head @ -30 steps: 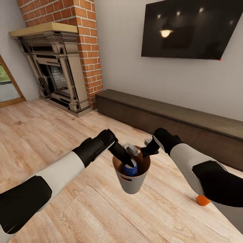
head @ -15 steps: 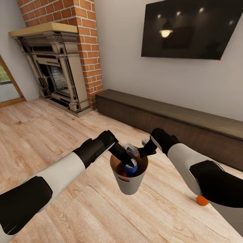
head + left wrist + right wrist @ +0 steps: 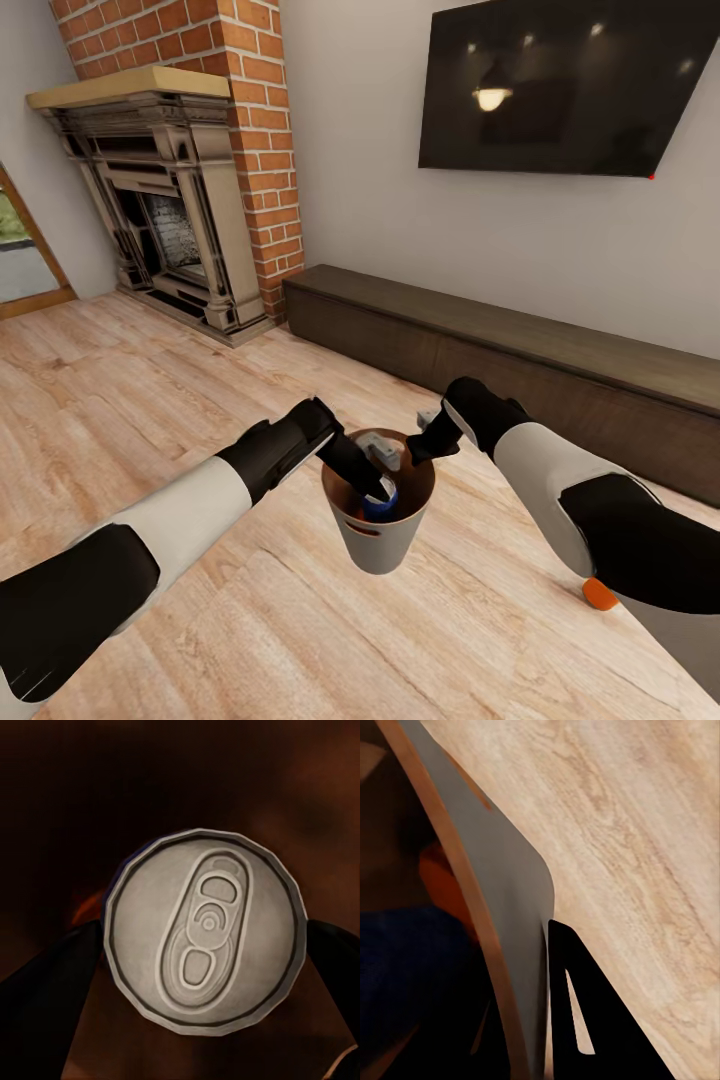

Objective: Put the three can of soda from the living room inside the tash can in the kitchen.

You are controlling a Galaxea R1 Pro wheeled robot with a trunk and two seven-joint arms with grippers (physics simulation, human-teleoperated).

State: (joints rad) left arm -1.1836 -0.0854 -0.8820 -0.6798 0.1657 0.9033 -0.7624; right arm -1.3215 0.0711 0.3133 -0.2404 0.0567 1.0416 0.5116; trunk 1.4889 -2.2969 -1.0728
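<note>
The grey trash can (image 3: pixel 378 535) with a tan inside is between my two arms over the wooden floor. My right gripper (image 3: pixel 418 452) is shut on its far rim, one finger (image 3: pixel 585 1020) outside the grey wall (image 3: pixel 514 915). My left gripper (image 3: pixel 378 490) reaches down into the bin, shut on the dark blue soda can (image 3: pixel 381 503). The can's silver top (image 3: pixel 206 934) sits between the two dark fingers (image 3: pixel 45 979). An orange can (image 3: pixel 439 881) lies inside the bin beside the blue one. Another orange can (image 3: pixel 600 595) lies on the floor at the right.
This is the living room. A red-brick fireplace (image 3: pixel 170 200) stands at the back left. A long low dark cabinet (image 3: pixel 520 350) runs along the wall under a wall television (image 3: pixel 570 85). Open wooden floor (image 3: pixel 130 400) spreads to the left and front.
My left gripper has gone lower into the bin with the blue can, which now barely shows above the rim. The bin and right gripper have shifted slightly left.
</note>
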